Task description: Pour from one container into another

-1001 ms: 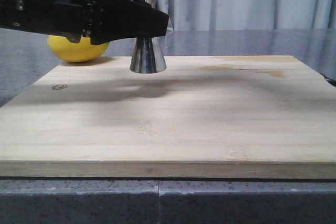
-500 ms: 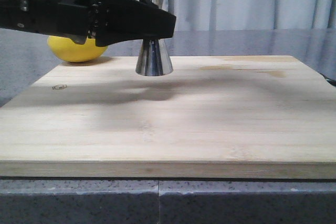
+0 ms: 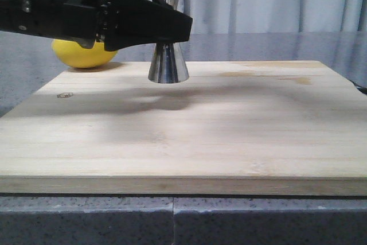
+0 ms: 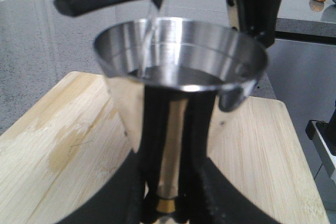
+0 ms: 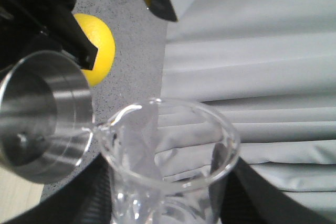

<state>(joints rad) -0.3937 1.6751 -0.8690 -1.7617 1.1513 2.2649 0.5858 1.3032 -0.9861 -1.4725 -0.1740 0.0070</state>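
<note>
While the left gripper (image 4: 167,203), clamped on the waist of the jigger (image 4: 178,72), holds it clear above the board (image 3: 189,136), the right gripper (image 5: 163,203), closed around the tilted beaker (image 5: 168,156), should keep its lip over the cup and tip gradually to avoid spillage.

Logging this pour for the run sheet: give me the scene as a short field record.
stage: pouring under way
left hand: shut on jigger, held above the board
right hand: shut on tilted beaker
stream: clear liquid runs from the beaker lip into the jigger's top cup
board: wooden, bare under the jigger
lemon: on the board's back left corner
</note>
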